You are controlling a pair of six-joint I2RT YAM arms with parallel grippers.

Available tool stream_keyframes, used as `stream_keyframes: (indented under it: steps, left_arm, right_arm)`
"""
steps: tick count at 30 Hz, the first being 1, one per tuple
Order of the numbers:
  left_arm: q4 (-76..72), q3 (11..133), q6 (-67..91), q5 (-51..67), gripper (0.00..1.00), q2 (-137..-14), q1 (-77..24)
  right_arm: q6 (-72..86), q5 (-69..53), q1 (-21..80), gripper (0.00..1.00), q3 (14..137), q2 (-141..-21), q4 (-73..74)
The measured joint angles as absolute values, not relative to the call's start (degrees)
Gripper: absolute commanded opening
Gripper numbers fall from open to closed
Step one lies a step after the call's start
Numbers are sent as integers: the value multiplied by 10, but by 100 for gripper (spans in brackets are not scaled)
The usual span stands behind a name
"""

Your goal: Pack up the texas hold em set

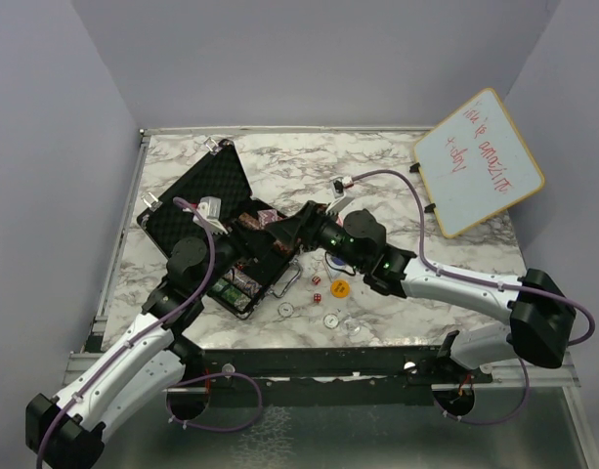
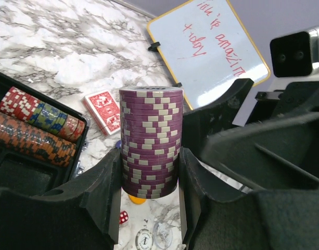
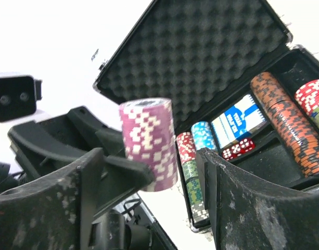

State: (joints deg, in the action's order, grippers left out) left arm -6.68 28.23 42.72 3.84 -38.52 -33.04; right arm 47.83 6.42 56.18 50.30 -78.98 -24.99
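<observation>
Roughly halfway, I judge: the open case [image 3: 201, 52] holds several chip rows [image 3: 284, 120], a blue deck [image 3: 237, 121] and dice [image 3: 238, 148], while the left gripper [image 2: 149, 172] clamps the purple stack [image 2: 150, 140] aloft between the right gripper's [image 3: 151, 156] spread fingers (apparently not touching), and red deck [image 2: 104, 111], loose dice [image 1: 316, 282] and buttons [image 1: 339, 289] wait outside.

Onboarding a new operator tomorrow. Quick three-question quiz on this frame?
1. True or false: the left gripper clamps the purple-and-white striped poker-chip stack.
2. What colour is the card deck inside the open black foam-lined hard case?
3. Where does the red card deck lie? A: inside the case. B: on the marble table. C: on the wood-framed whiteboard.
Key: 1 true; 2 blue; 3 B.
</observation>
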Motion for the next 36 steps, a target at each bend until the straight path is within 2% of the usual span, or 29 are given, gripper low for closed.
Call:
stream_keyframes:
  steps: [6,15,20,24,26,27,28,30,31,33,36]
  left_arm:
    - [-81,272,435,42,0,-366,-339]
    - [-89,255,446,44,0,-356,-339]
    - [-88,253,449,40,0,-344,-339]
    - [-85,253,450,29,6,-338,-338]
    - [-80,253,450,20,10,-333,-338]
    - [-75,253,450,15,14,-329,-337]
    - [-73,253,450,11,24,-326,-337]
    - [-71,253,451,3,65,-323,-335]
    - [-70,253,452,-1,75,-321,-334]
    - [-67,254,452,-4,88,-318,-335]
    - [-42,258,452,-13,98,-302,-340]
  right_arm:
    - [475,78,561,70,545,-817,-229]
    - [466,49,560,43,575,-847,-210]
    - [460,29,559,39,591,-850,-196]
    - [448,18,559,40,611,-861,-185]
    - [439,10,559,35,624,-869,-176]
    - [434,6,559,30,631,-874,-170]
    - [430,3,559,26,639,-878,-166]
    - [423,-1,558,20,652,-887,-161]
    - [419,-4,558,19,658,-891,-157]
    - [413,-5,558,18,674,-897,-142]
    - [398,-1,557,17,706,-913,-106]
